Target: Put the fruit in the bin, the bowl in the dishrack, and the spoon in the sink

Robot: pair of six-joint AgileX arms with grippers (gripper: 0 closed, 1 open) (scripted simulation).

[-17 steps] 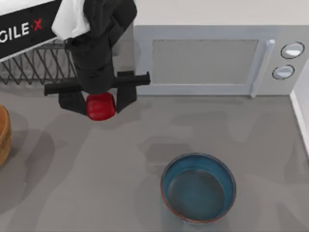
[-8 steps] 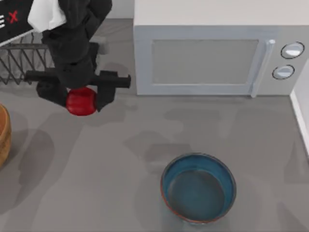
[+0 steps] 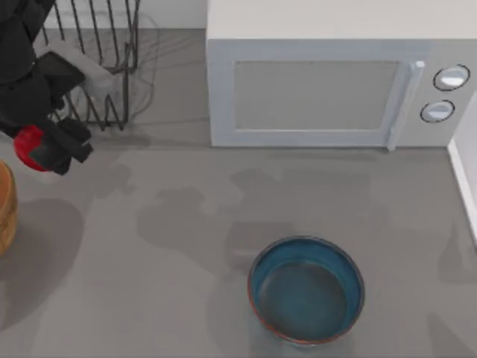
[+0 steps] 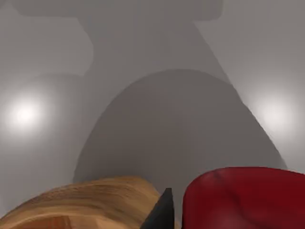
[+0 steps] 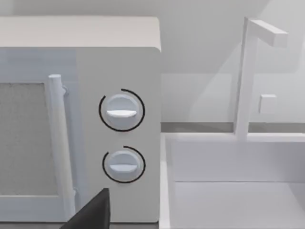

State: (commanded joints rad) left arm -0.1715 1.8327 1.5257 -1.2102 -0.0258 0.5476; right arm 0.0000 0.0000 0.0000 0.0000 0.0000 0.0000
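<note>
Left end effector (image 3: 41,148) grips fruit (image 3: 28,145) near bin (image 3: 6,209), not above it. Early release risks fruit hitting rim, rolling across surface.

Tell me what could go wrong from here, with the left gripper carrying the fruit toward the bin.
1. The left gripper holds the fruit beside the bin, not over its opening; releasing now would likely drop it on the table, where it could roll.
2. The dishrack stands close behind the arm, so a wide swing might clip its wires.
</note>
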